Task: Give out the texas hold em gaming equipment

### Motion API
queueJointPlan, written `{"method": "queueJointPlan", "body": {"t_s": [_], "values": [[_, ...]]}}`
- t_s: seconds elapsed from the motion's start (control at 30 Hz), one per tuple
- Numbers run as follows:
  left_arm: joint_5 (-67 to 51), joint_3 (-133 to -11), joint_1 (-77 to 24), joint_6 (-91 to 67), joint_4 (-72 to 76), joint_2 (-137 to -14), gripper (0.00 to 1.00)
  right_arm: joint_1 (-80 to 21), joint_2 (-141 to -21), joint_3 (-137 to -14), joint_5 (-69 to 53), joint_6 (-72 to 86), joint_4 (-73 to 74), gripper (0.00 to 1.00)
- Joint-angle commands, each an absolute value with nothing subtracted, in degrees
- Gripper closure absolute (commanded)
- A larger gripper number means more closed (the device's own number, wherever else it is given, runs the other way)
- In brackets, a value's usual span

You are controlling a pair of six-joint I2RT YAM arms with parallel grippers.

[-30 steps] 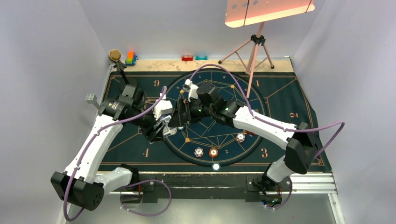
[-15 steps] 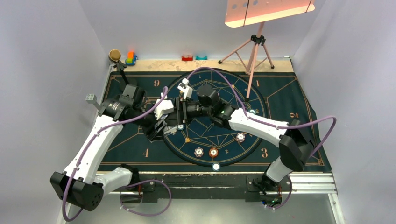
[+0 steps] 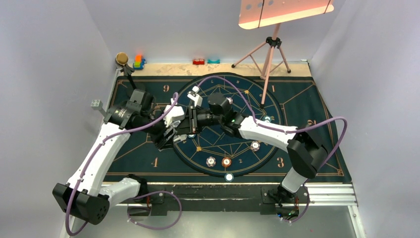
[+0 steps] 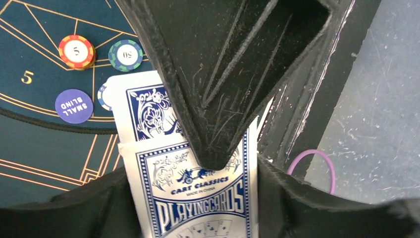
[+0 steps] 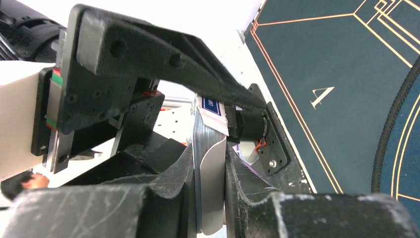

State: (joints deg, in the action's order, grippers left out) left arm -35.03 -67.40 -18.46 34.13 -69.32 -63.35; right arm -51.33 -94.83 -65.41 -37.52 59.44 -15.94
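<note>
Over the mat (image 3: 297,99), left of centre, the left pincer (image 3: 173,135) was clenched on the playing cards (image 4: 198,203), held well above the cloth. The right pincer (image 5: 210,198) pinched the same cards' edge from the right. Chips (image 3: 226,161) lay nearer on the mat.

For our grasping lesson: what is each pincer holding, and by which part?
Left pincer clamps the playing cards by their narrow side edges; right pincer pinches the same cards at their opposite end.
</note>
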Motion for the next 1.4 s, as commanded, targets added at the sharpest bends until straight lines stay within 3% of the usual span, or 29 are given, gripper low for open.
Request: {"method": "queueJointPlan", "body": {"t_s": [0.0, 0.2, 0.43, 0.73, 0.93, 1.0, 1.07, 1.13, 1.37], "values": [[-34.9, -69.1, -18.8, 34.5, -66.3, -62.7, 0.17, -52.1, -93.4, -64.7, -41.5, 61.1, -22.4, 0.98], [-32.3, -67.5, -18.8, 34.2, -65.2, -60.4, 0.06, -52.0, -93.4, -64.5, -41.3, 61.5, -21.8, 1.00], [-30.7, -65.6, -18.8, 34.7, -64.3, -56.7, 0.04, -51.8, -94.6, -65.6, -39.9, 61.0, -18.8, 1.00], [-29.8, -63.4, -19.9, 36.5, -65.1, -56.6, 0.19, -51.8, -94.4, -66.8, -38.7, 60.2, -16.8, 1.00], [-30.1, -62.9, -20.6, 37.0, -65.1, -56.5, 0.41, -51.8, -94.9, -67.5, -38.4, 60.3, -16.3, 1.00], [-30.0, -62.9, -20.7, 36.9, -64.9, -56.6, 0.45, -51.8, -95.1, -67.8, -38.4, 60.3, -16.0, 0.93], [-29.8, -62.8, -20.7, 36.7, -64.7, -56.3, 0.48, -51.7, -95.2, -67.9, -38.6, 60.2, -15.6, 0.75], [-29.6, -62.5, -20.7, 36.5, -64.2, -55.9, 0.51, -51.5, -95.0, -67.7, -38.4, 60.2, -15.1, 0.64], [-30.5, -62.4, -20.7, 36.2, -65.0, -54.9, 0.58, -48.4, -92.9, -66.4, -36.9, 57.1, -11.3, 0.46]]}}
